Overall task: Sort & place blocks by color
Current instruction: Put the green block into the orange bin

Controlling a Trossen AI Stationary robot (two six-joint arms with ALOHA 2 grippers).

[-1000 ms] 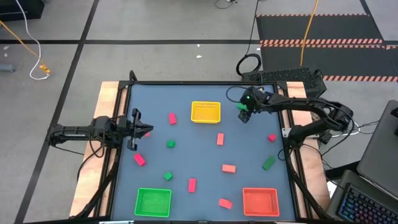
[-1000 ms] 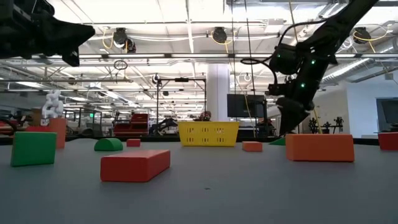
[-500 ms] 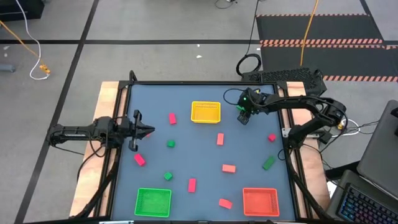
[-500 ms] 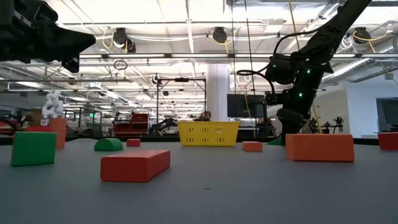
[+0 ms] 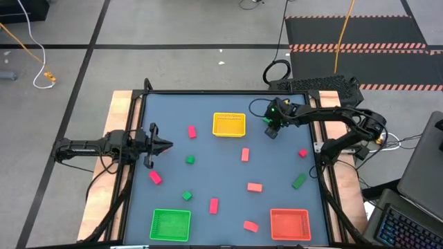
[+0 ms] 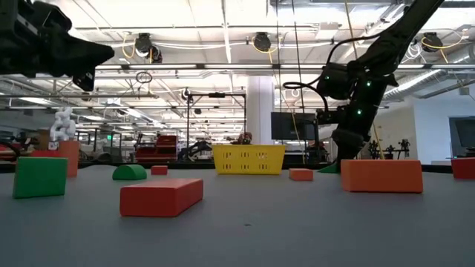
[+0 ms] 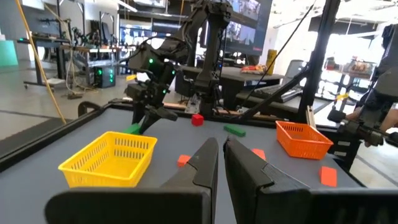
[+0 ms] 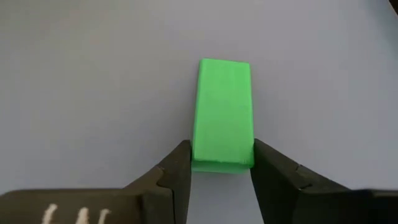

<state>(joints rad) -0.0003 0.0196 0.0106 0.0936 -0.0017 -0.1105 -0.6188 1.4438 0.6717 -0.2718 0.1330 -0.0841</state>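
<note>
Baskets are set around the table (image 5: 228,149): the yellow basket (image 5: 229,124) at the far edge, taken here as landmark, with the green basket (image 5: 170,224) and the red basket (image 5: 289,224) well apart from it along the near edge. The left arm is parked well to the left of the yellow basket, its left gripper (image 7: 217,163) pinched together and empty. The right gripper (image 8: 220,163) is lowered to the table just right of the yellow basket, and a green bar (image 8: 224,112) is clamped at one end between its narrowed fingers (image 8: 177,167). The pick-up step is judged to be in hand. A straight lift is called for next, then a long carry to the green basket. Other blocks are scattered between the baskets.
</note>
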